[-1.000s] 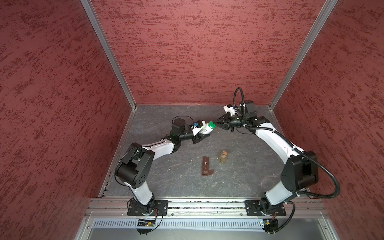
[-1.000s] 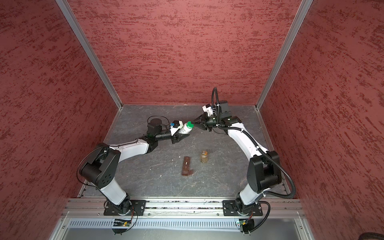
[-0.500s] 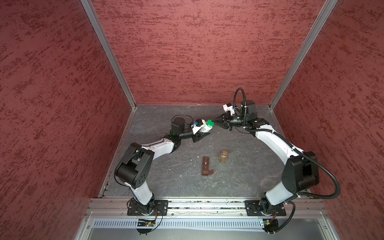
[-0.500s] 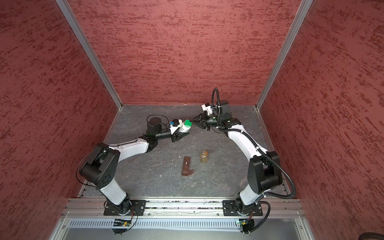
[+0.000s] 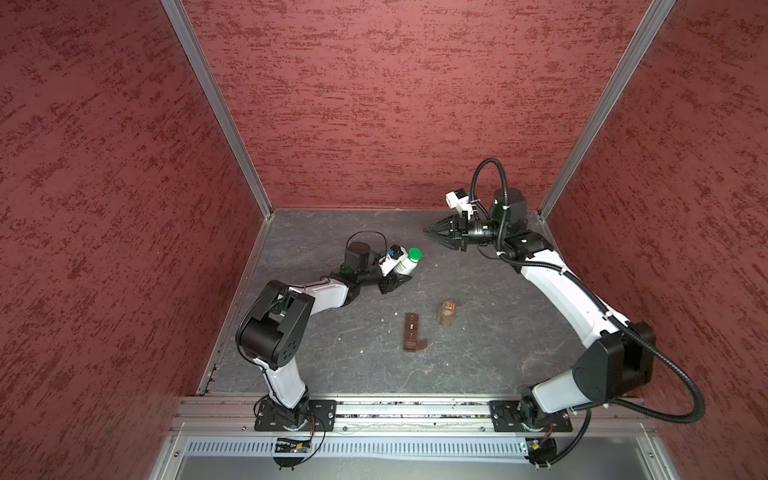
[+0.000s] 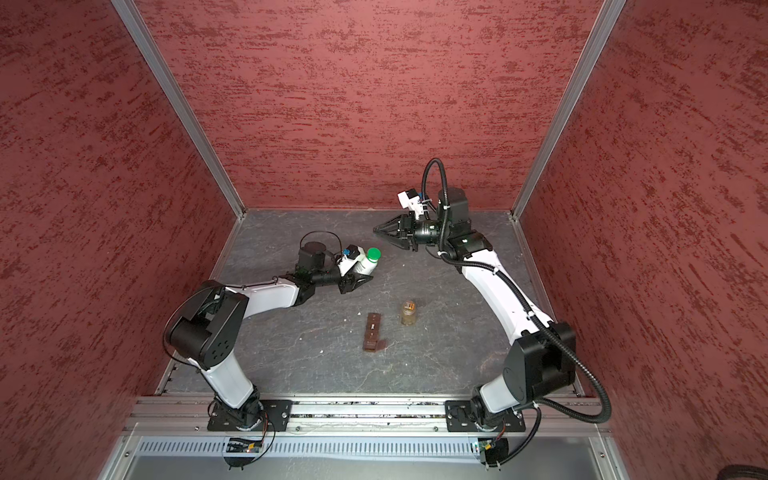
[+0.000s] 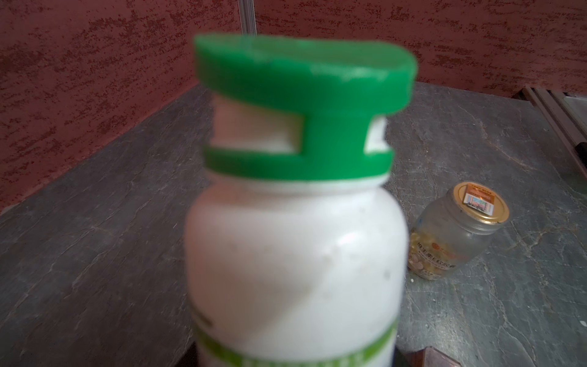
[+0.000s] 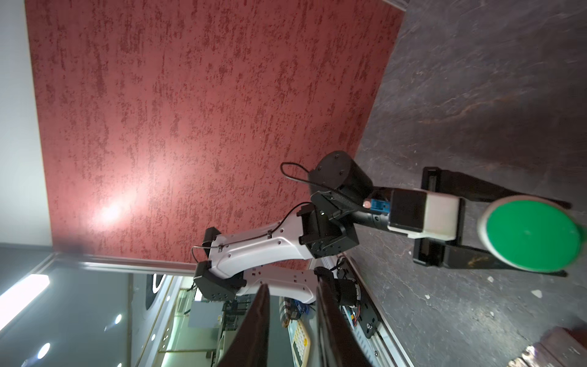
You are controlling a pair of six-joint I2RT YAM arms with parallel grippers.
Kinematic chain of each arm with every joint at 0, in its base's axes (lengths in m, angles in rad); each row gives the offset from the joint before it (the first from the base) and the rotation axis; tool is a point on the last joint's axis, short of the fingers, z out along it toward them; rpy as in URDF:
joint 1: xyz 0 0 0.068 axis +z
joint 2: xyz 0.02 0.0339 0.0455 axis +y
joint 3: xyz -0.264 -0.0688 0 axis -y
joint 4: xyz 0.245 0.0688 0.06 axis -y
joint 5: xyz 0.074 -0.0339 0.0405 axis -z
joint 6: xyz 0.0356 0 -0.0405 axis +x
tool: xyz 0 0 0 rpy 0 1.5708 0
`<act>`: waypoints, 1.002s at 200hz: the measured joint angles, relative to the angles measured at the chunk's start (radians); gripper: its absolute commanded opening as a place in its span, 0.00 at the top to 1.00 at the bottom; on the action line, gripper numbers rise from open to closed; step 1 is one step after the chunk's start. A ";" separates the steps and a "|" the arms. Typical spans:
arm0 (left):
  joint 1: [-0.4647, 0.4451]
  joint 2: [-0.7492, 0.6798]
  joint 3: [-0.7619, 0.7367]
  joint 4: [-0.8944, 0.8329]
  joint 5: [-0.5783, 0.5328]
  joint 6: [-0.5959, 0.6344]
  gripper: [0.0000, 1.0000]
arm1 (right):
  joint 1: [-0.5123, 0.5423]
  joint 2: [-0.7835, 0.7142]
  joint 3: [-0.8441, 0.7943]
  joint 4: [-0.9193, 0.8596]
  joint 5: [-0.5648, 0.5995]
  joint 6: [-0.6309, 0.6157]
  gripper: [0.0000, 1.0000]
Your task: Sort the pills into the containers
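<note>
1. The left pincer (image 5: 402,275) is clamped round the white bottle (image 5: 404,265), toward the far middle of the bench (image 5: 353,374). The bottle is tipped, with its green cap (image 5: 414,253) aimed up and to the right.
2. The right pincer (image 5: 426,230) hangs a bit farther back and to the right of that cap, with clear air between them. In its wrist view the fingers (image 8: 259,317) are slightly parted with nothing in them.
3. The containers (image 5: 411,332) are a narrow, see-through brown plastic strip of square cells. It lies flat mid-bench, nearer than both pincers, and nothing touches it. A flap sticks out sideways at its near end.
4. Just right of the strip a clear amber bottle (image 7: 457,235) stands upright, with a gold cap and a sticker on top. The pills (image 7: 421,263) are the yellowish bits piled in its bottom.
5. Up close the green cap is smooth plastic, with white neck peeking between the top disc and the ring. It's blurry though.
6. The bench is dark grey and slate-looking, with pale veins. The walls (image 5: 374,104) are rough, mottled red, with aluminium posts (image 5: 216,108) in the corners.
</note>
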 measured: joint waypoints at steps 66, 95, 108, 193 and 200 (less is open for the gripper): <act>-0.013 -0.059 -0.020 0.013 0.023 -0.032 1.00 | 0.020 0.109 0.119 -0.397 0.293 -0.275 0.56; -0.027 -0.083 -0.034 0.017 0.025 -0.036 1.00 | 0.042 0.155 0.089 -0.427 0.327 -0.299 0.55; -0.030 -0.085 -0.035 0.017 0.025 -0.037 1.00 | 0.051 0.169 0.084 -0.432 0.328 -0.302 0.57; -0.033 -0.084 -0.036 -0.003 0.020 -0.040 1.00 | 0.082 0.170 0.084 -0.428 0.290 -0.316 0.65; -0.033 -0.084 -0.036 -0.006 0.020 -0.040 1.00 | 0.083 0.167 0.084 -0.428 0.289 -0.316 0.65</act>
